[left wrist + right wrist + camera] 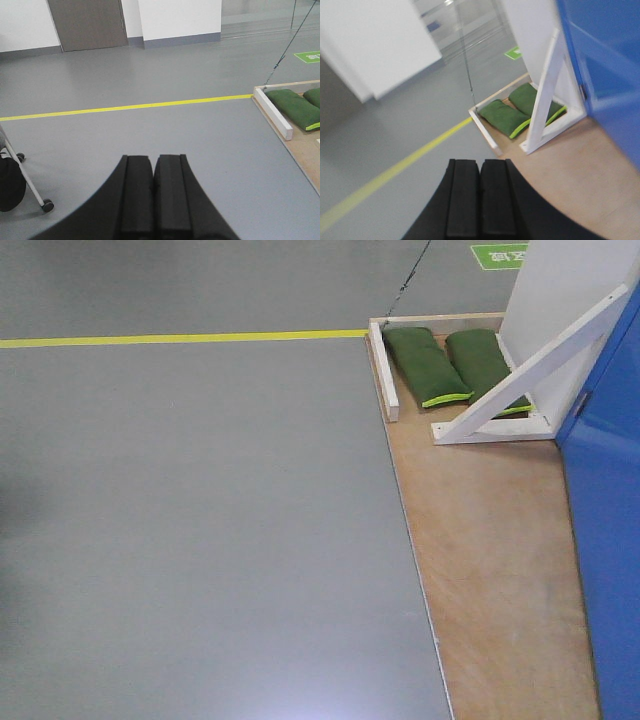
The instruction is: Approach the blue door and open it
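My left jaws are pressed together over the grey floor (75, 75), with the yellow line (125, 106) crossing at 12 o'clock. My right jaws are together too. On the front camera, green sandbags (425, 365) lie at 1 o'clock on the wooden platform (490, 570). The white brace (530, 375) crosses them, and the blue door (610, 520) stands at 3 o'clock.
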Tool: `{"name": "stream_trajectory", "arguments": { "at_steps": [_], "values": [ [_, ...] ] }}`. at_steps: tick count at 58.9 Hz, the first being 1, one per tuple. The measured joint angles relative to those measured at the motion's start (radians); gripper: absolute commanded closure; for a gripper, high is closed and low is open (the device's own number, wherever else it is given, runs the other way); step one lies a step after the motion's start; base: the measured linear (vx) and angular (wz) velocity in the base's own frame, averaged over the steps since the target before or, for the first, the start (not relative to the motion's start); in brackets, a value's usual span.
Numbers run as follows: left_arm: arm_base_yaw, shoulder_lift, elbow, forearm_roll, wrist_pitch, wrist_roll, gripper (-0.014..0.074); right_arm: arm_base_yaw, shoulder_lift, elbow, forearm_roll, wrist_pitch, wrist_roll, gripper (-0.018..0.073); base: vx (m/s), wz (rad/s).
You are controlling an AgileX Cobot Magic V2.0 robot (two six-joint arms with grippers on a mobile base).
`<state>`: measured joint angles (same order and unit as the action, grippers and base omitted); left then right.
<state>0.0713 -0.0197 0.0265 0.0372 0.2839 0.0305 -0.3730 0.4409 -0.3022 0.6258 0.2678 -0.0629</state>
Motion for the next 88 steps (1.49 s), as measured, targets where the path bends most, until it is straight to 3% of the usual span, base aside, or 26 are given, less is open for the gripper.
{"name": "stream_trajectory", "arguments": {
  "at_steps": [9, 17, 27, 36, 52, 65, 70, 88],
  "values": [
    [0.0, 0.0, 0.0, 0.0, 0.0, 0.0, 0.0526, -0.184, 0.139, -0.06, 0.384, -0.019, 0.0, 0.0557, 0.0, 0.0],
    [0.0, 0.0, 0.0, 0.0, 0.0, 0.0, 0.0526, -0.322, 0.257, -0.123, 0.572, -0.042, 0.001, 0.0557, 0.0, 0.0],
    [0.0, 0.0, 0.0, 0.0, 0.0, 0.0, 0.0526, -0.442, 0.397, -0.25, 0.621, -0.055, 0.001, 0.0557, 0.0, 0.0],
    [0.0, 0.0, 0.0, 0.0, 0.0, 0.0, 0.0526, -0.488, 0.5, -0.382, 0.627, -0.059, 0.001, 0.0557, 0.0, 0.0],
    [0.0, 0.0, 0.0, 0.0, 0.0, 0.0, 0.0526, -0.502, 0.674, -0.577, 0.662, -0.062, 0.001, 0.0557, 0.0, 0.0],
    [0.0, 0.0, 0.0, 0.0, 0.0, 0.0, 0.0526, -0.502, 0.778, -0.704, 0.886, -0.095, 0.001, 0.0557, 0.0, 0.0],
    [0.0, 0.0, 0.0, 0.0, 0.0, 0.0, 0.0526, -0.502, 0.8, -0.735, 0.928, -0.102, 0.001, 0.0557, 0.0, 0.0],
    [0.0, 0.0, 0.0, 0.0, 0.0, 0.0, 0.0526, -0.502, 0.808, -0.777, 0.955, -0.197, 0.001, 0.0557, 0.0, 0.0]
  ]
}}
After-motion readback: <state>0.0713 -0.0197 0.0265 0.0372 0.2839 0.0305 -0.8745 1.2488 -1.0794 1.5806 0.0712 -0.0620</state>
